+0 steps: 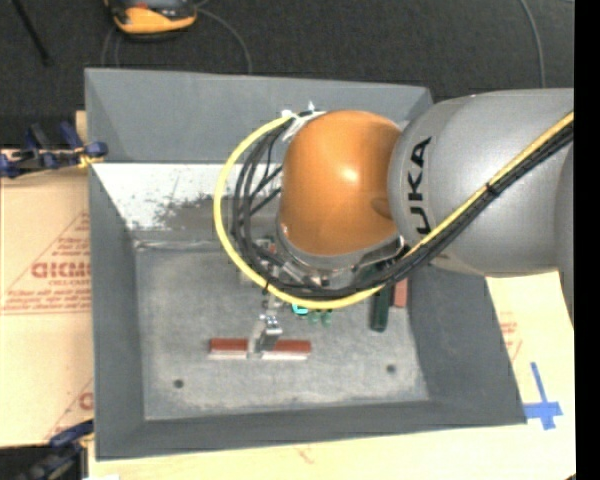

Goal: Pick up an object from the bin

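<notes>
Claw (269, 336) is low over the mid of a long, thin red-brown stiff bar (228, 347), whose ends stick out either side. Open or clenched: can't tell. Bar prob. light, rigid, flat-lying; grip centre, across narrow width.

Overhead light glints off the orange cover (340, 183), the bin (115, 308) floor evenly lit, surroundings dark

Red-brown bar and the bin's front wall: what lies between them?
The camera view shows bare bin floor between the red-brown bar and the front wall.

Orange-blk device (148, 5), top left
</notes>
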`<state>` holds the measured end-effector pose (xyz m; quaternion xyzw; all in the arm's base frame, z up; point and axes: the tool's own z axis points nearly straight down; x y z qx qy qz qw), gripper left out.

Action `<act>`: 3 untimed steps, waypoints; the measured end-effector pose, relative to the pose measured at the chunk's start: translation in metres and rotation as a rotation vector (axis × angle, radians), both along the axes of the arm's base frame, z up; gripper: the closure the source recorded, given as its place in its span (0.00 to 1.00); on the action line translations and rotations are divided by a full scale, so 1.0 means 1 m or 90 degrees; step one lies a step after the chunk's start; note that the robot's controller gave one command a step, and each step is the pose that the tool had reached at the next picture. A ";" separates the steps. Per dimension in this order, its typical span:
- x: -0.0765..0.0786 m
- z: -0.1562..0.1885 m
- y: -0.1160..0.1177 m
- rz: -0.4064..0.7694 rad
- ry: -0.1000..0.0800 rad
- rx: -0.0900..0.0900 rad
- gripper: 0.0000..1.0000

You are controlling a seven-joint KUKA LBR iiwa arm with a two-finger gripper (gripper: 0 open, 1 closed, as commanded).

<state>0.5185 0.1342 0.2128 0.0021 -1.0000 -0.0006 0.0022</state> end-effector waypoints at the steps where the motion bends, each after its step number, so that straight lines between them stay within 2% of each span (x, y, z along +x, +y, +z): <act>1: 0.000 0.002 0.000 -0.001 -0.002 0.000 0.00; 2: 0.029 0.022 0.025 -0.030 -0.003 -0.001 0.00; 3: -0.004 -0.007 -0.005 0.070 -0.007 0.000 0.00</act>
